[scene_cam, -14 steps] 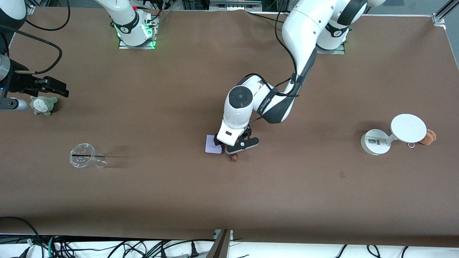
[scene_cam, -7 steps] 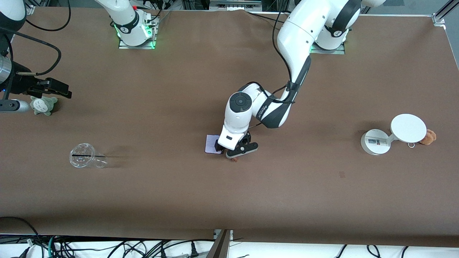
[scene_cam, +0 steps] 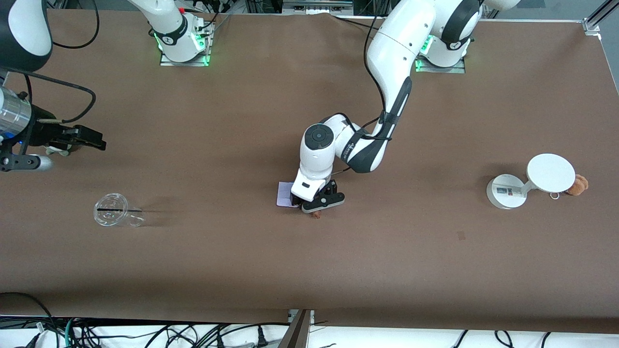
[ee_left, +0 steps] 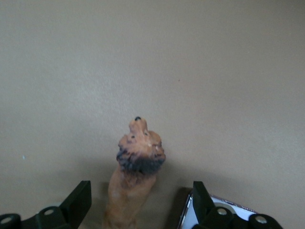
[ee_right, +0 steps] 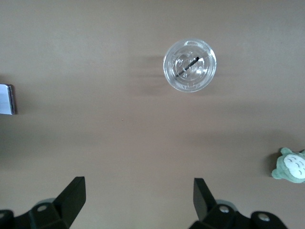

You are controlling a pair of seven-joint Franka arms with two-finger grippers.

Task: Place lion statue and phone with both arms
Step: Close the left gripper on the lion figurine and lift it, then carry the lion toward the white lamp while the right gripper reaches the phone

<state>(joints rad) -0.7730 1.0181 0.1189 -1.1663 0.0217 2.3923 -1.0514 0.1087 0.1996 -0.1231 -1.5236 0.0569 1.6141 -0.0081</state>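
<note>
The lion statue [scene_cam: 317, 214] is a tiny orange-brown figurine lying on the brown table near its middle. In the left wrist view the lion statue [ee_left: 136, 174] lies between my left gripper's open fingers, its dark mane and head pointing away from the wrist. My left gripper [scene_cam: 315, 208] is low over it, open, not gripping it. The phone [scene_cam: 283, 194], a pale lavender slab, lies flat right beside the lion toward the right arm's end; its corner shows by one finger [ee_left: 231, 206]. My right gripper [scene_cam: 95, 139] is open and empty above the table at the right arm's end.
A clear plastic cup [scene_cam: 113, 216] lies nearer the front camera than my right gripper. A grey-green plush toy [ee_right: 290, 166] sits under the right arm. A white round-disc stand [scene_cam: 527, 181] and a brown plush bear [scene_cam: 579, 184] are at the left arm's end.
My left gripper has come down around the lion, which now shows less in the front view. My right gripper has shifted toward the table's middle and now covers the grey-green plush.
</note>
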